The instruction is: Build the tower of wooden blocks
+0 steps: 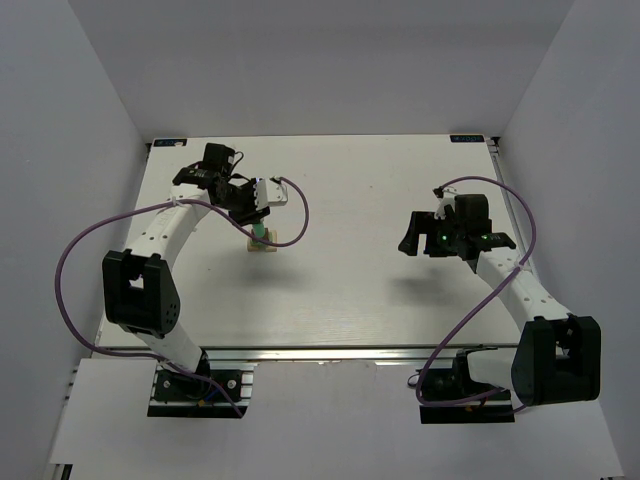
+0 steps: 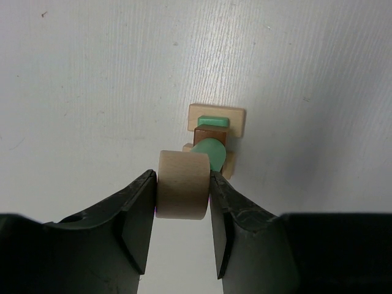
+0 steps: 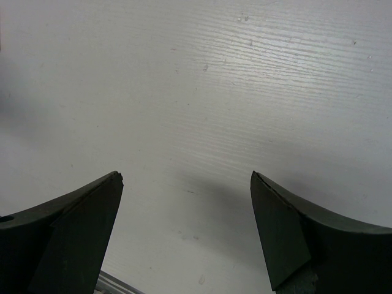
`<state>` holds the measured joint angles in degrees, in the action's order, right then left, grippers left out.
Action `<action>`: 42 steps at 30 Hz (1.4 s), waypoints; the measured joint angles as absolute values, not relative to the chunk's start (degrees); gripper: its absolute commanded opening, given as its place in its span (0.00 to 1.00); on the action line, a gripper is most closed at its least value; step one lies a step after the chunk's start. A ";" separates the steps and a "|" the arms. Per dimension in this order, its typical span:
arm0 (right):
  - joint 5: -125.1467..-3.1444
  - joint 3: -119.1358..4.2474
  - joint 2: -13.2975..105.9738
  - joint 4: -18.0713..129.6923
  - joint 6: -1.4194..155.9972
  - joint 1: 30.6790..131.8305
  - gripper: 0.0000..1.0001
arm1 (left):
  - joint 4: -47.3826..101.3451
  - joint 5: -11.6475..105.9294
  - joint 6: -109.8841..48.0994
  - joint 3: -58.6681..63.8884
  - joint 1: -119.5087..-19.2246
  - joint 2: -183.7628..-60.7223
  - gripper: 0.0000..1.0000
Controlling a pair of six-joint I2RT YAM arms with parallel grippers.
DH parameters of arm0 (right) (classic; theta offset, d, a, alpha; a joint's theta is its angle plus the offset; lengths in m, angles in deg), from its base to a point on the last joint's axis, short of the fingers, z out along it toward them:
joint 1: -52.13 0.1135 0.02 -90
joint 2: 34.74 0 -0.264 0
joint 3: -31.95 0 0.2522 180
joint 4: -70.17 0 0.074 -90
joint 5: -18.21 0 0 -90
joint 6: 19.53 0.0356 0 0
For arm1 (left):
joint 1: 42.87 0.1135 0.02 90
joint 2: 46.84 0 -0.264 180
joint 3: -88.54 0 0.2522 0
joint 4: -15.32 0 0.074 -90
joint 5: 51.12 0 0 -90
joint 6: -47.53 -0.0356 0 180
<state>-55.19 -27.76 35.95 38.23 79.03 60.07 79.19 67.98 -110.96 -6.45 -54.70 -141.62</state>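
Observation:
The wood block tower (image 1: pixel 262 240) stands left of the table's middle. In the left wrist view it shows from above: a light tan base (image 2: pixel 237 120), a mint-green oblong (image 2: pixel 213 121), a dark brown cube (image 2: pixel 210 133) and a mint-green piece (image 2: pixel 209 150) on top. My left gripper (image 2: pixel 182 190) is shut on a light tan block (image 2: pixel 180 185) and holds it just above and beside the tower's top. In the top view the left gripper (image 1: pixel 262 200) hangs over the tower. My right gripper (image 3: pixel 187 229) is open and empty over bare table, far right (image 1: pixel 412 236).
The white table (image 1: pixel 350 290) has walls at the back and both sides. Purple cables (image 1: pixel 290 205) loop from each arm, one close to the tower. A metal rail (image 1: pixel 330 352) runs along the near edge.

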 measured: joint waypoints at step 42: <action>-54.92 -27.76 34.25 38.30 78.97 60.07 0.89 | 71.96 67.04 -93.78 -8.88 -54.72 -130.12 0.98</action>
